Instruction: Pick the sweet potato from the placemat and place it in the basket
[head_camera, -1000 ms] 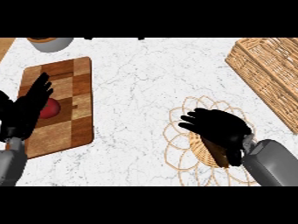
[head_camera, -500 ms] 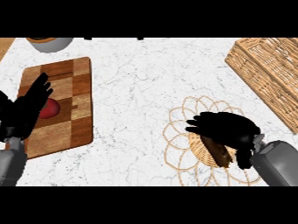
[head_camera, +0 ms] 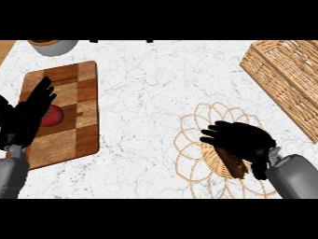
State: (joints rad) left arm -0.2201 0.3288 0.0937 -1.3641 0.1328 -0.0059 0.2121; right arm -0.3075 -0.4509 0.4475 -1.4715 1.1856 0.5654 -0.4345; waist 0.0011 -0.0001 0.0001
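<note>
Right hand curled round sweet potato on placemat.

Sweet potato mostly hidden under right hand (curled over it).

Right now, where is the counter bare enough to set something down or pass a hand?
Bare marble runs between the cutting board and the placemat, and up toward the basket. Crowded: the right hand over the placemat, the left hand over the board's red item.
</note>
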